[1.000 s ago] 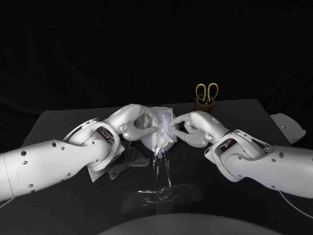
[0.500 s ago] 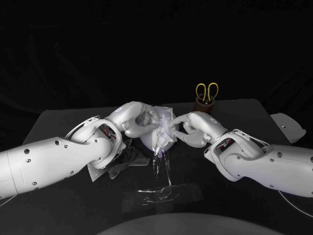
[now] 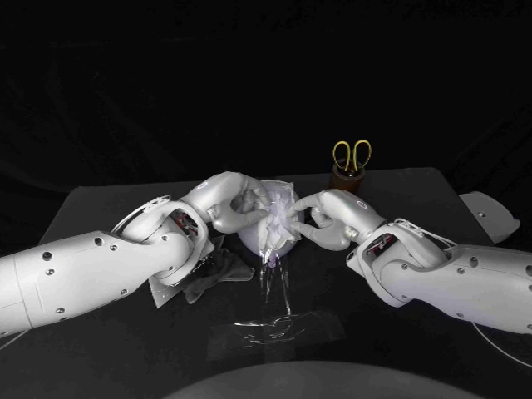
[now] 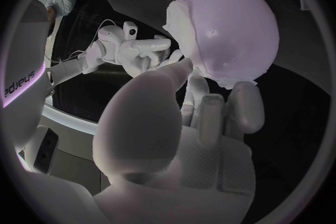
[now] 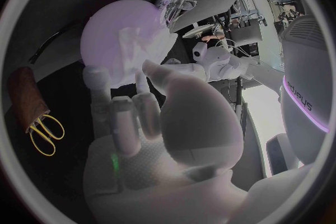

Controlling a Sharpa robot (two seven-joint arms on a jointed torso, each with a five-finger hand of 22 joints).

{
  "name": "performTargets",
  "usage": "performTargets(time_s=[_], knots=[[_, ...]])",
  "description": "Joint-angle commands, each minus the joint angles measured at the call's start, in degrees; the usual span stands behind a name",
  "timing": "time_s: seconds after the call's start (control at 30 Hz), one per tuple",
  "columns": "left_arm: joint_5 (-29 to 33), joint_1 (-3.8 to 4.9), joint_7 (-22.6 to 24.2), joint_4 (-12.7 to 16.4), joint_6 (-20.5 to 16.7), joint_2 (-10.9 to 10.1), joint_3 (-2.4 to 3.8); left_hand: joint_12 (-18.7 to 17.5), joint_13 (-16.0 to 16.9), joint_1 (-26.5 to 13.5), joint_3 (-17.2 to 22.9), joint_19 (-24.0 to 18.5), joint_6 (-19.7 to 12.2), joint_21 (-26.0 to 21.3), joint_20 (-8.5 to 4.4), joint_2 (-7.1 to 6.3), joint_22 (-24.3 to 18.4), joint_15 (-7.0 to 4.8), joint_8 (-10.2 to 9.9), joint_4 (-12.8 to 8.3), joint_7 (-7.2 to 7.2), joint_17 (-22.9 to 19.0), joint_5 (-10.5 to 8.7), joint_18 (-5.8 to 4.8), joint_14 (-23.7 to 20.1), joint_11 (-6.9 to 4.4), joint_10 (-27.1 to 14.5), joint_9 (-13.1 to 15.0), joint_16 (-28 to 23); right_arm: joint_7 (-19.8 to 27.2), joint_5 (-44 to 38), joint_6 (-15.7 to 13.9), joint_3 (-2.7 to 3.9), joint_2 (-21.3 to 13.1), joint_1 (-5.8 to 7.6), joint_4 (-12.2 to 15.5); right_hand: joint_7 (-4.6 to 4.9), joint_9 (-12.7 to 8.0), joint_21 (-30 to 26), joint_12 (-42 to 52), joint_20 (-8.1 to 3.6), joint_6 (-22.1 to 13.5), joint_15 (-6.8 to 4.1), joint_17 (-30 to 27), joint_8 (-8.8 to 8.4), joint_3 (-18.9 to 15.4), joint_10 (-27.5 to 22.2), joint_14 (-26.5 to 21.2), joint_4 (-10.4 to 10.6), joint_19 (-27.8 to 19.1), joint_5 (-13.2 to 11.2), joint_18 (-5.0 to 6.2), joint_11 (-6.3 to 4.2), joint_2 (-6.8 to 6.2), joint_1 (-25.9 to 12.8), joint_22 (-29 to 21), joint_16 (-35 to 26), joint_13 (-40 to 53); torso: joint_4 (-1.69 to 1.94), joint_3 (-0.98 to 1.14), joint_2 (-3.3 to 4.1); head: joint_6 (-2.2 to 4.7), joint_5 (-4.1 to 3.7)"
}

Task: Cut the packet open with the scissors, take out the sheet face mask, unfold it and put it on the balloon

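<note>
A pale lilac balloon (image 3: 274, 237) stands at the table's middle with the white sheet face mask (image 3: 273, 209) draped over its top. My left hand (image 3: 233, 206) holds the mask against the balloon's left side and my right hand (image 3: 327, 218) holds it against the right side. In the left wrist view the left fingertips (image 4: 245, 106) touch the balloon (image 4: 227, 28) beside the mask's edge (image 4: 178, 19). The right wrist view has the right fingers (image 5: 122, 115) under the balloon (image 5: 115, 39), on the mask (image 5: 139, 47). Yellow-handled scissors (image 3: 352, 155) stand in a brown holder (image 3: 345, 180).
The cut clear packet (image 3: 274, 331) lies flat near the table's front, below a clear strip hanging from the balloon. A dark crumpled scrap (image 3: 214, 277) lies beside my left forearm. A white object (image 3: 489, 214) sits at the table's right edge.
My left hand has edged a little to the right, closer over the balloon's top. The right hand and the balloon have hardly moved.
</note>
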Motion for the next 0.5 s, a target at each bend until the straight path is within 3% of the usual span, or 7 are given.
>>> performTargets(time_s=[0.03, 0.5], knots=[[-0.97, 0.10, -0.43, 0.22, 2.01, 0.21, 0.08, 0.40, 0.20, -0.11, -0.06, 0.36, 0.37, 0.28, -0.05, -0.55, 0.00, -0.02, 0.40, 0.11, 0.07, 10.22, -0.07, -0.84, 4.30, 0.01, 0.49, -0.07, 0.24, -0.49, -0.97, 1.01, 0.03, 0.10, -0.03, -0.04, 0.31, -0.05, -0.02, 0.26, 0.01, 0.06, -0.10, 9.51, -0.35, -0.31, 1.31, 3.75, 0.07, 0.38, -0.10, -0.17, 0.17, -0.55, 0.04, 4.13, 0.28, 8.15, 0.00, 0.00, 0.02, -0.07, -0.02], [-1.18, 0.10, -1.50, 0.30, 3.14, 0.22, 0.07, 0.69, 0.69, -0.64, -0.27, 0.51, -0.10, 0.50, -0.10, -0.75, 0.37, -0.07, 0.13, 0.48, 0.11, 10.84, -0.07, -0.90, 4.55, -0.02, 0.94, -0.48, 0.32, -1.13, -1.12, 1.96, 0.03, 0.26, -0.03, -0.24, 0.34, -0.09, -0.29, 0.15, 0.02, 0.04, -0.08, 9.36, -0.43, -0.40, 1.23, 3.68, 0.17, 0.26, -0.12, -0.13, 0.20, -0.63, -0.06, 4.07, 0.26, 8.05, -0.02, -0.02, 0.02, -0.09, -0.08]])
